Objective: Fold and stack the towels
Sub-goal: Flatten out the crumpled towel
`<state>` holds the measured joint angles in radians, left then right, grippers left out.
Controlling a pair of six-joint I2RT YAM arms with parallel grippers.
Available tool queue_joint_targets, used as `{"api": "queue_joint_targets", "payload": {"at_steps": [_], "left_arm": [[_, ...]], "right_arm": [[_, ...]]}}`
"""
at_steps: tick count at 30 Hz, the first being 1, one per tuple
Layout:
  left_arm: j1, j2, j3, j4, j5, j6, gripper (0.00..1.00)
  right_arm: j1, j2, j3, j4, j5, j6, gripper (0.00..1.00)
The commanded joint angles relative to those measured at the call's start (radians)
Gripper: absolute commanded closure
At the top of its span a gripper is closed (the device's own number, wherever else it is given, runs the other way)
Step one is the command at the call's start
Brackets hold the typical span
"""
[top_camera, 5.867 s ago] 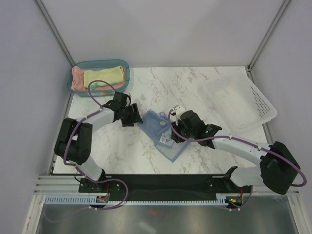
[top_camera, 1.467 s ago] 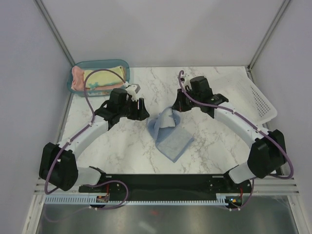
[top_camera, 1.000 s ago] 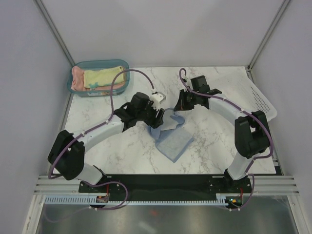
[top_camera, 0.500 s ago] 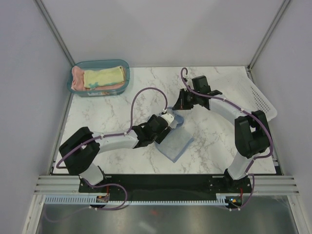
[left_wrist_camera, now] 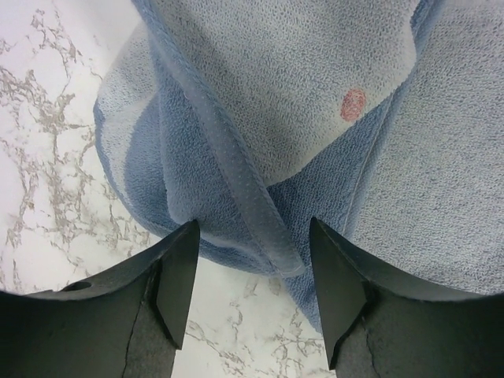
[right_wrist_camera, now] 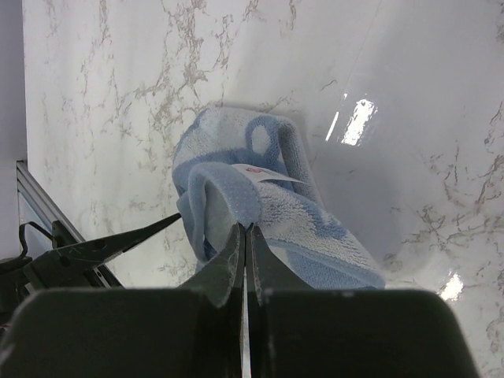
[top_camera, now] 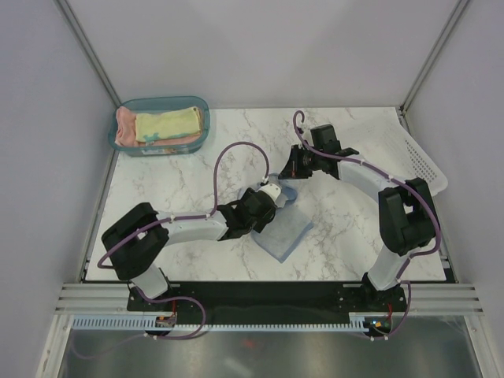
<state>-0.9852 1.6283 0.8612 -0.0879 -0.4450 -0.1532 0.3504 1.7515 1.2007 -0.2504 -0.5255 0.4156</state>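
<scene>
The light blue towel [top_camera: 285, 233] lies partly folded at mid-table. My right gripper [top_camera: 290, 172] is shut on a raised edge of it, which the right wrist view [right_wrist_camera: 236, 197] shows looped over the closed fingertips [right_wrist_camera: 244, 230]. My left gripper [top_camera: 271, 198] is open at the towel's left edge. In the left wrist view the towel's hem [left_wrist_camera: 264, 213] hangs between the spread fingers [left_wrist_camera: 179, 272], just above the marble. The salmon-pink towel [top_camera: 124, 126] and the pale yellow towel [top_camera: 167, 124] lie in the bin.
The teal bin [top_camera: 157, 147] stands at the back left corner. The white perforated basket [top_camera: 394, 161] sits at the back right, partly over the table edge. Grey walls close in the sides and back.
My left arm has moved along the towel's left edge, open. My right gripper has closed on the raised edge.
</scene>
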Motion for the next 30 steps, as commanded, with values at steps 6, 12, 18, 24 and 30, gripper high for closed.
{"api": "queue_joint_targets", "payload": {"at_steps": [6,12,18,24,30], "left_arm": [[-0.012,0.030,0.029,-0.030,-0.070,-0.095,0.41],[-0.012,-0.031,-0.016,-0.050,-0.052,-0.115,0.48],[-0.012,-0.091,-0.057,-0.053,-0.034,-0.131,0.49],[-0.012,-0.079,-0.045,-0.055,-0.027,-0.138,0.57],[-0.012,-0.068,-0.039,-0.055,-0.003,-0.146,0.75]], "right_arm": [[-0.005,-0.044,-0.012,0.033,-0.019,0.006,1.00],[-0.007,-0.056,-0.021,0.033,-0.016,0.005,1.00],[-0.007,-0.063,-0.030,0.034,-0.016,0.005,1.00],[-0.007,-0.075,-0.039,0.036,-0.014,0.006,1.00],[-0.008,-0.089,-0.050,0.036,-0.015,0.002,1.00]]}}
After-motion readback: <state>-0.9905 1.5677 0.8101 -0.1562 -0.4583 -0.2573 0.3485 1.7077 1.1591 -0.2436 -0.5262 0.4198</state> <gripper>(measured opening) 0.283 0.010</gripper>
